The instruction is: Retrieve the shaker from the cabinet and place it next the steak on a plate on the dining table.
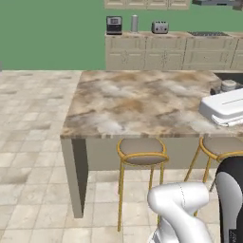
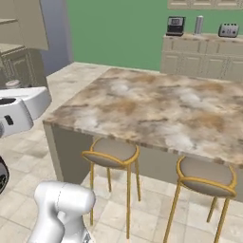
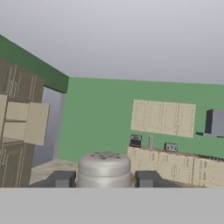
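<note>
- Pincer (image 3: 104,179) clenched on shaker (image 3: 104,168), cap between the tips.
- Risk: shallow grip, could slip during transit.
- Counter (image 1: 137,102): plate not visible, placement may miss.

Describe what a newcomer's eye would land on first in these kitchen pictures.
The marbled dining table spreads across both base views, with gold-legged stools tucked beneath its near edge. In the hand view, the grey shaker sits between the tool's fingertips, against a green wall.
</note>
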You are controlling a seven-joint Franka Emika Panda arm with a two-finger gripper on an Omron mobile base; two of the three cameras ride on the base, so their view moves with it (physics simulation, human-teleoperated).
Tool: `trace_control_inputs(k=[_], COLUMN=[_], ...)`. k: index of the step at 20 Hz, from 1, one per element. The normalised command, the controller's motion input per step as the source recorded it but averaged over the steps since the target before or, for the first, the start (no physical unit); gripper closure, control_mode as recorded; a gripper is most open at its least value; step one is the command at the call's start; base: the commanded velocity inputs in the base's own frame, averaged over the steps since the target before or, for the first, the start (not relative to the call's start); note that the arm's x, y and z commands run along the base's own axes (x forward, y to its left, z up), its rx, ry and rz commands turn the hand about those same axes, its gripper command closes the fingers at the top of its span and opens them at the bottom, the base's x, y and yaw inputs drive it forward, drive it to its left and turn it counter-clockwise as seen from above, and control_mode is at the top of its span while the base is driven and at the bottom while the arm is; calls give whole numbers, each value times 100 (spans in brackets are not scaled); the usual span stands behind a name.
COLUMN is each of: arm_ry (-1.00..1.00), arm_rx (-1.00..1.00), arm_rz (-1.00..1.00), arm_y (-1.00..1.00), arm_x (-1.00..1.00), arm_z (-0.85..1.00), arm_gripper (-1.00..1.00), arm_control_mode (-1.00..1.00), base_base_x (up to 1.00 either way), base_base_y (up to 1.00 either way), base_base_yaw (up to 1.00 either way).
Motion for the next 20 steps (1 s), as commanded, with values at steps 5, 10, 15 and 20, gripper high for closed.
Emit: trace_control_inputs(k=[5, 10, 15, 20], arm_ry=[0, 0, 0, 0], arm_rx=[0, 0, 0, 0], arm_rz=[0, 0, 0, 0], arm_y=[0, 0, 0, 0], arm_x=[0, 0, 0, 0], arm_z=[0, 0, 0, 0], arm_gripper=[100, 100, 100, 100], arm_control_mode=[100, 100, 100, 100], base_base_x=[-64, -39, -26, -28], base_base_y=[-100, -100, -100, -100], base_base_yaw=[-5, -8, -5, -6])
